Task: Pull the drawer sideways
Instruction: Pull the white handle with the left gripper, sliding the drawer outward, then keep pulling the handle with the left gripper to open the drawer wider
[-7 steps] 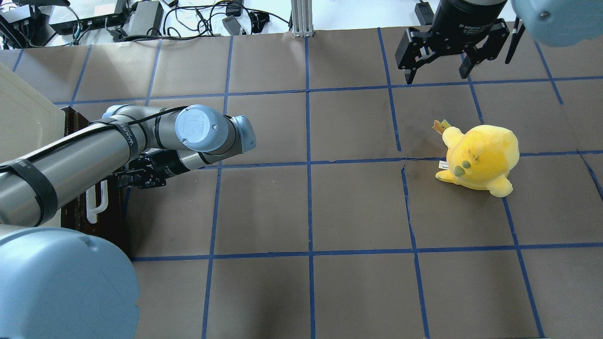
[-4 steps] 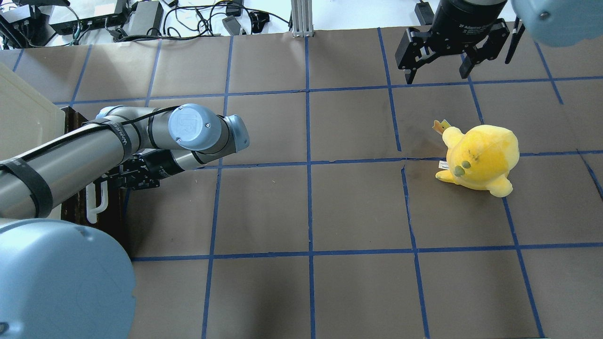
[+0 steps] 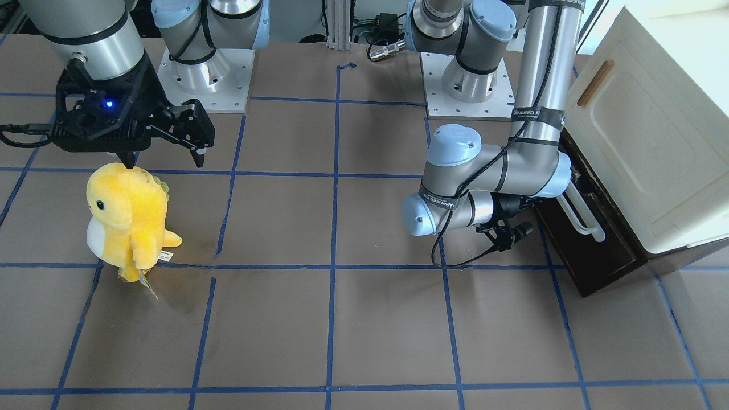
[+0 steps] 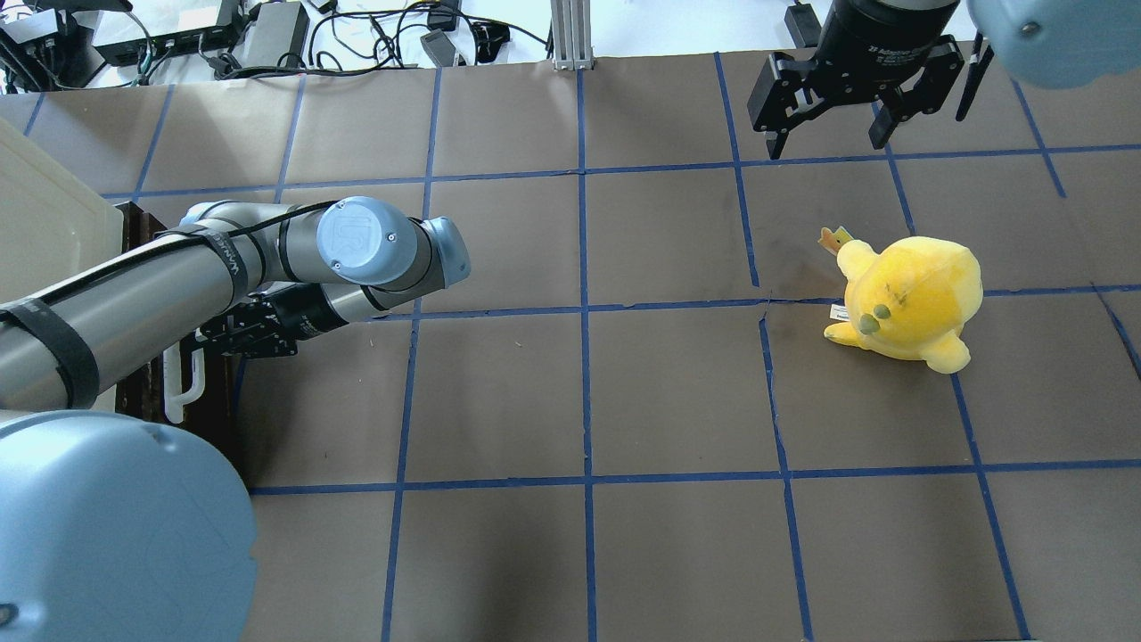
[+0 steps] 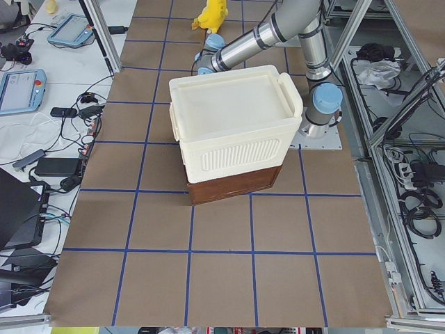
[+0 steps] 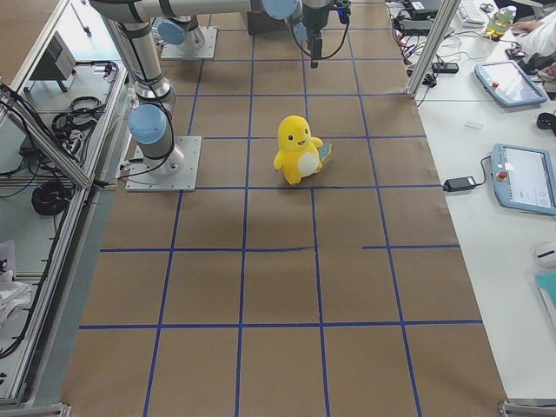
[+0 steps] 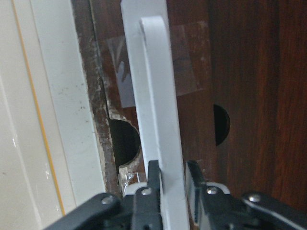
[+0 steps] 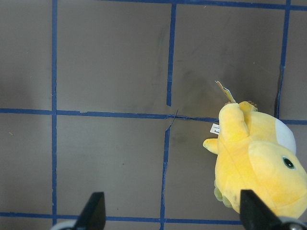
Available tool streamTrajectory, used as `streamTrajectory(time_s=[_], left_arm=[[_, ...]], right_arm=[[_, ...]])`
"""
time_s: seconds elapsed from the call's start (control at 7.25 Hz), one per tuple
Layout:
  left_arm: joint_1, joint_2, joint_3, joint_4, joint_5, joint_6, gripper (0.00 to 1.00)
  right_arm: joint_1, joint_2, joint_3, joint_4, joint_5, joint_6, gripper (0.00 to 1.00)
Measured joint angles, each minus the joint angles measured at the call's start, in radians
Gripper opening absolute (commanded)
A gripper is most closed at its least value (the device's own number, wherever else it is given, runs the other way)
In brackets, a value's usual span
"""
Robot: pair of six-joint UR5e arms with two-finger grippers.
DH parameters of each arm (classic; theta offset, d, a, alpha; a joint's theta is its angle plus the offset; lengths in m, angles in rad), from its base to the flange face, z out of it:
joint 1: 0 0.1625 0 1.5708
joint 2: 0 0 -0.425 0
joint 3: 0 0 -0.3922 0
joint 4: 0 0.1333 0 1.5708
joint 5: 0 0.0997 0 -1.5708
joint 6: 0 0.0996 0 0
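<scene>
The drawer (image 3: 603, 256) has a dark brown wooden front and sits low under the cream cabinet (image 3: 643, 142); it also shows in the side view (image 5: 229, 184). Its long white bar handle (image 7: 156, 96) runs along the front (image 4: 181, 388). My left gripper (image 7: 170, 189) is closing on this handle, one finger on each side of the bar; from overhead it (image 4: 207, 337) lies low at the handle. My right gripper (image 4: 829, 134) is open and empty, hanging high at the far right (image 8: 172, 215).
A yellow plush toy (image 4: 905, 299) stands on the brown papered table under and in front of the right gripper (image 3: 165, 154). The cabinet's cream panel carries a small brown wooden handle (image 3: 595, 82). Cables and boxes lie past the far table edge (image 4: 267, 36).
My left arm has shifted a little to the left, toward the drawer front. The right arm and the plush toy have not moved.
</scene>
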Motion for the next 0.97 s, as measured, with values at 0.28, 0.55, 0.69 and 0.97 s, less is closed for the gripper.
streamTrajectory(time_s=[0.28, 0.55, 0.69, 0.97], left_arm=[[-0.001, -0.005, 0.000, -0.002, -0.004, -0.020, 0.25], [-0.007, -0.008, -0.001, -0.004, -0.005, -0.029, 0.24], [-0.011, -0.008, 0.000, -0.006, -0.006, -0.035, 0.24], [-0.020, -0.006, 0.004, -0.009, -0.005, -0.039, 0.24]], right_arm=[[0.000, 0.000, 0.000, 0.000, 0.000, 0.000, 1.00], [0.000, 0.000, 0.000, 0.000, 0.000, 0.000, 1.00], [0.000, 0.000, 0.000, 0.000, 0.000, 0.000, 1.00], [0.000, 0.000, 0.000, 0.000, 0.000, 0.000, 1.00]])
